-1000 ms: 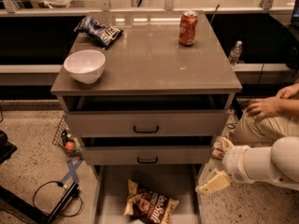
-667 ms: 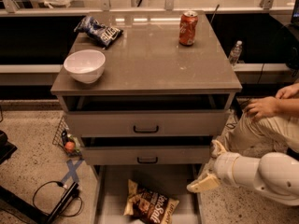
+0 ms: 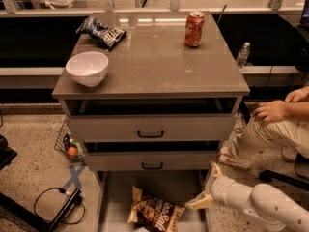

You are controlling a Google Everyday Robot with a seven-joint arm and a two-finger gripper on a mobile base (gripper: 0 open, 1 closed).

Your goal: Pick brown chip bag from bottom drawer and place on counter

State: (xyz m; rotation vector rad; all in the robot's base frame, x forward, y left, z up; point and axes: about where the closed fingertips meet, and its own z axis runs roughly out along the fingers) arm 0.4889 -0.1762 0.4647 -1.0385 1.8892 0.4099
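Crinkled dark-brown chip bag (image 3: 157,212): lay flat on the floor of the pulled-out grey bottom drawer (image 3: 116,197), reachable from above. Held the white two-finger gripper (image 3: 205,187) just beside it, spread wide, presumably to straddle it. Had dropped lower and closer than a second earlier.

counter (image 3: 154,66): bowl (image 3: 87,68) at front-left corner, blue chip bag (image 3: 102,31) at back-left corner, soda can (image 3: 194,29) near back edge, right of centre. bottom drawer (image 3: 116,197) pulled out below the front edge, brown chip bag (image 3: 155,213) lying in it, mid-floor. gripper (image 3: 205,186) just right of that bag, over the drawer's right side. water bottle (image 3: 243,55) beyond the counter's right edge, toward the back.
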